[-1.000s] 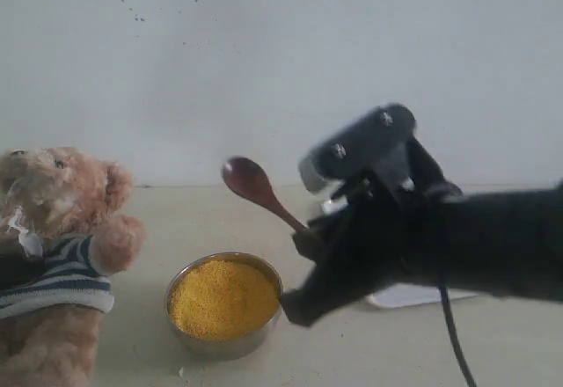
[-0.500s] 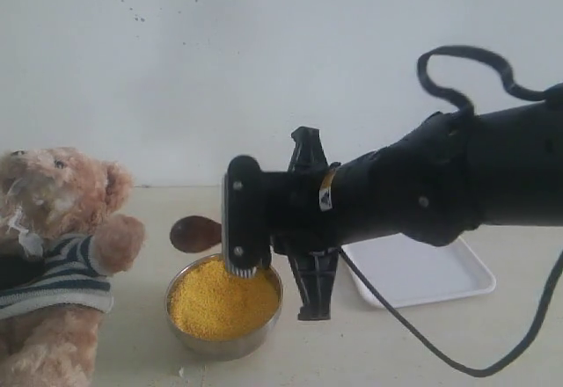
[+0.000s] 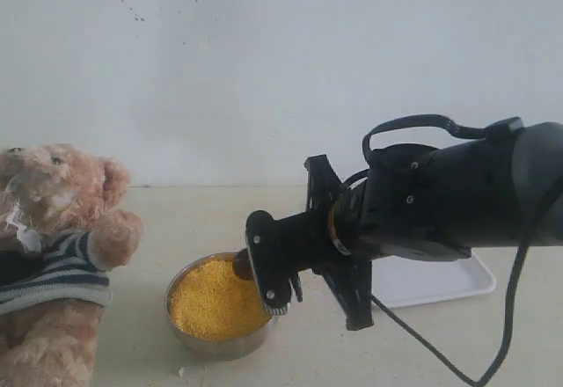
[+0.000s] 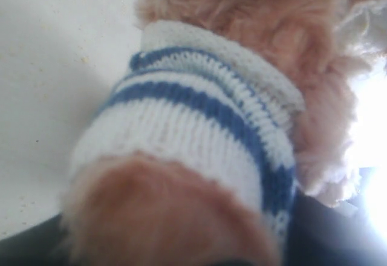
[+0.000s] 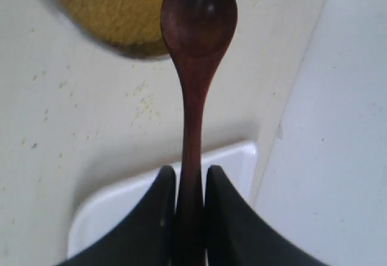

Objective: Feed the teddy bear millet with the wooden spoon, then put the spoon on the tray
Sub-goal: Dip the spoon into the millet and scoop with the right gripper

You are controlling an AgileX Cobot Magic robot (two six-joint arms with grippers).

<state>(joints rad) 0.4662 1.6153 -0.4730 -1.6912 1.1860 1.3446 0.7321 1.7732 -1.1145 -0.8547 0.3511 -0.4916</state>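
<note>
Lowered over the millet (image 3: 215, 299), right end effector (image 5: 190, 178) pinches the wooden spoon (image 5: 198, 30).

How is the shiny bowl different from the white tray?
The bowl is round, metal, heaped with millet; the tray is flat, white, rectangular, bare where it shows. The bowl sits near the teddy bear; the tray lies farther off, behind the arm. Both rest on the table.

teddy bear (image 3: 53, 229): left | millet (image 3: 215, 299): in bowl (image 3: 220, 345), centre | wooden spoon (image 3: 239, 266): over bowl rim | tray (image 3: 440, 283): right of bowl
</note>
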